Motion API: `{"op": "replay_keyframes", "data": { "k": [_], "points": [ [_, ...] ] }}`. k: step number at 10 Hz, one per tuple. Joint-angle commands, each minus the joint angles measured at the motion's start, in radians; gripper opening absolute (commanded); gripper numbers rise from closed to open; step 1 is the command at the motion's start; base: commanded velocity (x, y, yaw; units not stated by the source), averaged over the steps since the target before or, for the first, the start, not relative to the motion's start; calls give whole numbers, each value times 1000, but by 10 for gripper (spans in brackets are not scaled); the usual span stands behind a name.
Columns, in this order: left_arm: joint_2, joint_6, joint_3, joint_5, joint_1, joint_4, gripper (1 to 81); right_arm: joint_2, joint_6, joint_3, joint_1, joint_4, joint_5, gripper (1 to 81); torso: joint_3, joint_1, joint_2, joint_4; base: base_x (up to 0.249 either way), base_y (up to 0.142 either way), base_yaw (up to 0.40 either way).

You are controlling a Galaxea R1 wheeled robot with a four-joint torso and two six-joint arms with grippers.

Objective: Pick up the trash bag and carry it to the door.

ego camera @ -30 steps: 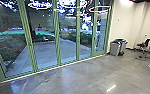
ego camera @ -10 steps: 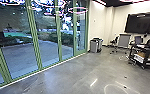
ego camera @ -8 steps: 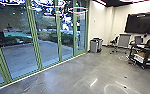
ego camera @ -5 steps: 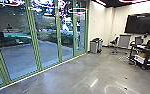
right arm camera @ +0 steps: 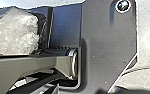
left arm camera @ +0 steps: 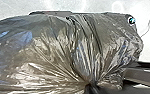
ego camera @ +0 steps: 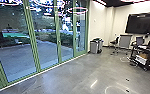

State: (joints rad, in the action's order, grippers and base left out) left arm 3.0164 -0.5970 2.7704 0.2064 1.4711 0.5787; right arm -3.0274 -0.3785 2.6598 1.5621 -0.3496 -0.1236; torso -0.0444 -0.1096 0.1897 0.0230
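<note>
The trash bag [left arm camera: 53, 50], thin, shiny and greyish, spreads across much of the left wrist view. Its plastic gathers into tight folds where my left gripper [left arm camera: 91, 86] is shut on it. Part of the bag hides the robot's dark base plate behind it. In the right wrist view, crinkled pale plastic [right arm camera: 16, 33] shows beside the robot's plate and jointed bar. The glass doors [ego camera: 47, 42], in green frames, run along the left side of the head view.
Grey bins [ego camera: 96, 46] stand by the wall just past the glass. Farther right are a chair [ego camera: 114, 43], a grey panel [ego camera: 125, 41] and a dark cart [ego camera: 144, 57] bearing items, below a wall screen [ego camera: 143, 23]. Small dark objects [ego camera: 127, 80] lie on the floor.
Since the earliest picture the head camera has turned right, bringing the cart and wall screen into sight. Over the last second the view has shifted only slightly.
</note>
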Motion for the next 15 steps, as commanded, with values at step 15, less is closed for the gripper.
{"op": "replay_keyframes", "data": {
  "k": [15],
  "points": [
    [-3,-4,3,77,-62,0,10,-7,3,-3,-52,-8,-54,811,0,0,0,0,160,-32,0]
  ]
}}
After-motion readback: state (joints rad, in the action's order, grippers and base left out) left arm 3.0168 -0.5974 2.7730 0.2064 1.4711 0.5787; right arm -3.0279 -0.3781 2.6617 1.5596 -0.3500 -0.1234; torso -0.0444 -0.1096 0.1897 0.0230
